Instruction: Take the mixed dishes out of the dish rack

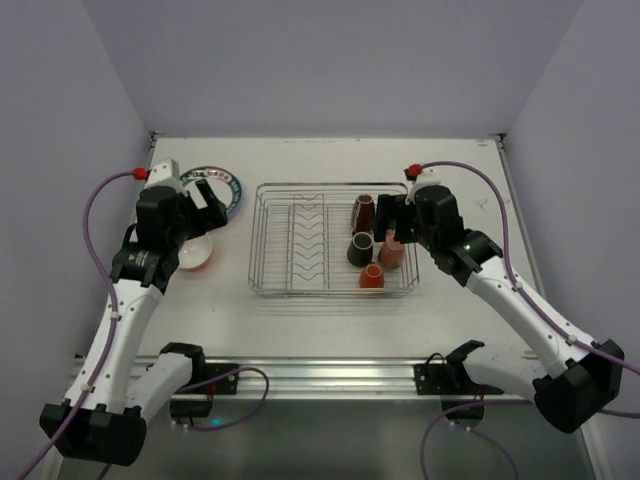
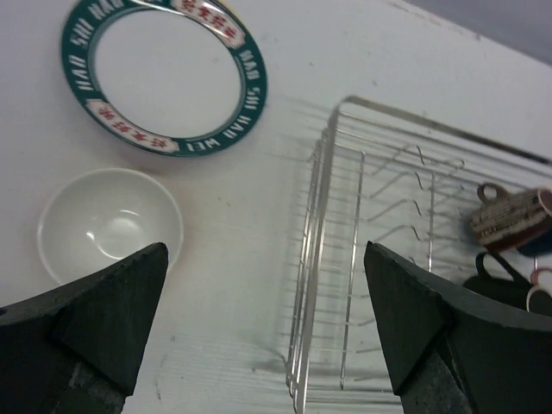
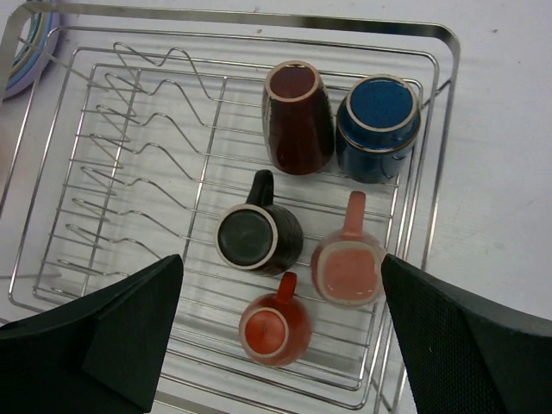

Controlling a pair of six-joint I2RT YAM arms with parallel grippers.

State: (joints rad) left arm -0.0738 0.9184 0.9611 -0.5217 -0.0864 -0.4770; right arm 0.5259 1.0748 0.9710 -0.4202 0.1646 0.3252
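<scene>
Right wrist view: we hold our right gripper [image 3: 278, 276] open over the mugs [image 3: 259, 237] to grab one; our left gripper [image 2: 266, 259] is open too.

- A flat white table [image 1: 330, 315] is carrying everything.
- A rectangular silver wire dish rack [image 1: 272, 245] is sitting on its middle.
- A stack of round plates [image 2: 164, 73], topped by a white one with a dark green rim, is lying left of the rack, near its far corner.
- An orange bowl [image 2: 110, 226], white inside, is standing upright left of the rack, beside the plates on their near side.
</scene>
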